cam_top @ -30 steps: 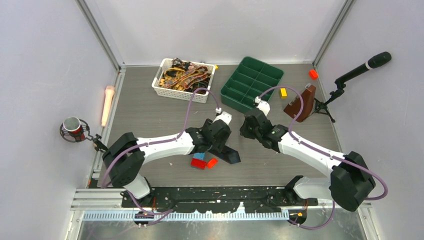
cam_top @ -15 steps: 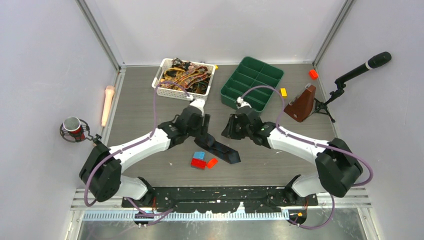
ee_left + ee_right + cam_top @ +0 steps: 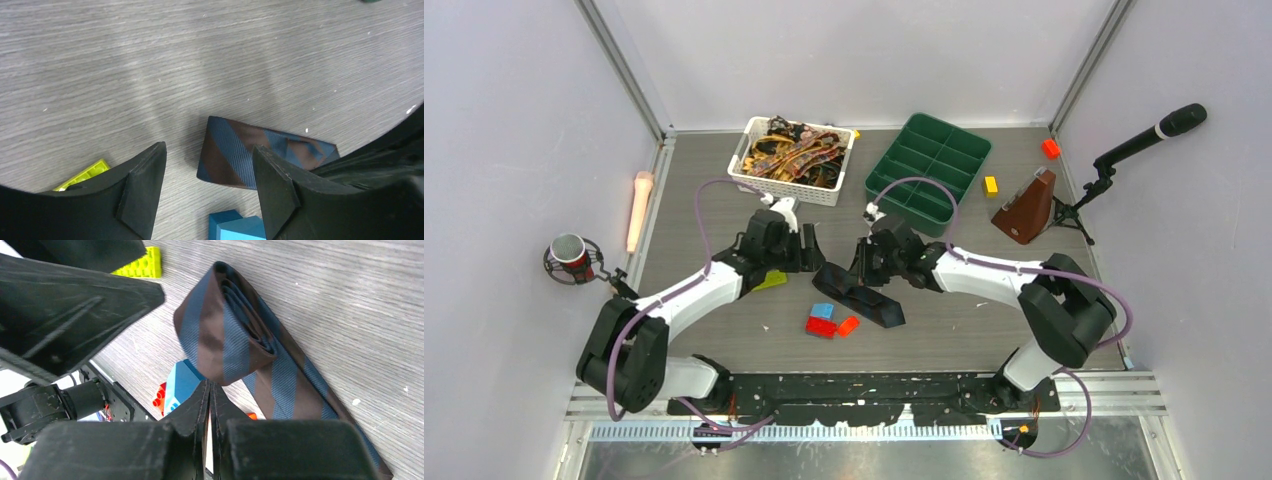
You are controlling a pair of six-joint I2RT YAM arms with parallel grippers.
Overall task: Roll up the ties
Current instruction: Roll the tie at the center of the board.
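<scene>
A dark navy tie (image 3: 869, 298) with brown diagonal stripes lies on the table, its far end wound into a loose roll (image 3: 225, 340). My right gripper (image 3: 210, 386) is shut, its tips touching the lower edge of that roll; I see no fabric between the fingers. In the top view it sits at the roll end (image 3: 861, 268). My left gripper (image 3: 207, 150) is open just above the table, the tie's end (image 3: 235, 155) lying beyond and between its fingertips, untouched. Other patterned ties fill the white basket (image 3: 755, 180) at the back.
A blue brick (image 3: 235, 225) and red bricks (image 3: 829, 322) lie beside the tie. A yellow-green brick (image 3: 82, 175) lies by my left finger. A green compartment tray (image 3: 929, 165), a brown metronome (image 3: 1026, 210), a microphone stand (image 3: 1124, 150) and small bricks (image 3: 991, 185) stand at the back right.
Both arms have swung left, to the tie's far end. The right gripper's jaws have drawn together. The left gripper has stayed open.
</scene>
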